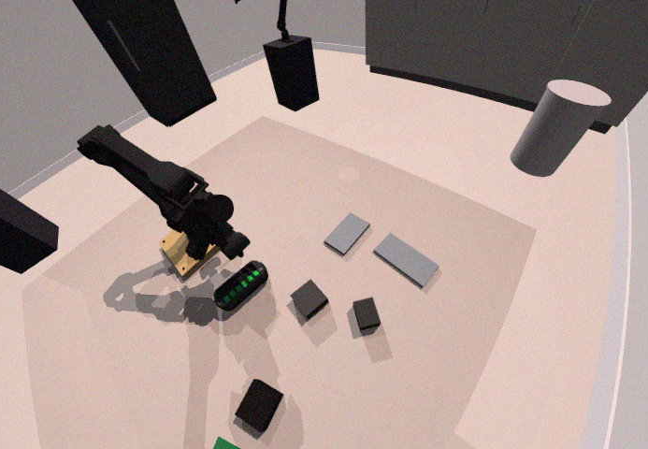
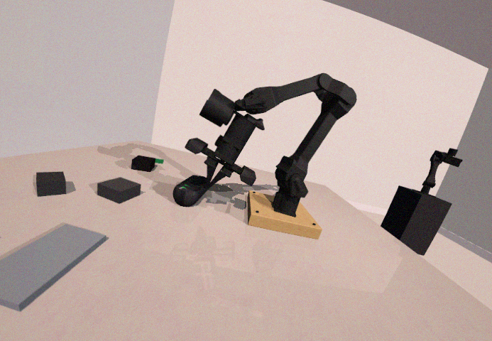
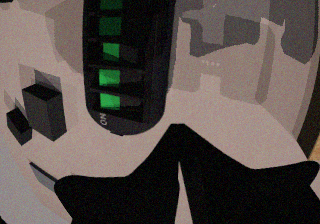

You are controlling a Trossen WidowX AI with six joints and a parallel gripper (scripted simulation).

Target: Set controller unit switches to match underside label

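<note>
The dark controller unit [image 1: 221, 303] [image 2: 186, 197] [image 3: 159, 49] has its switch side up, a row of green rocker faces along it. In the wrist view three green faces near the end marked ON are bright and two farther ones are darker; the sixth is out of view. In the top view the three faces toward the upper right end are brighter than the other three. The underside label is hidden. My gripper [image 2: 209, 182] [image 3: 176, 129] is shut and empty, its tips close beside the unit on the arm-base side; contact is unclear.
Dark blocks [image 1: 309, 298] [image 1: 366, 314] [image 2: 50, 183] lie beyond the unit, with grey plates [image 1: 346, 234] [image 1: 406, 260] farther off. Another black block [image 1: 258, 405] and a green piece [image 1: 224, 443] lie toward the top view's bottom edge. The wooden arm base [image 2: 284, 226] stands close to the unit.
</note>
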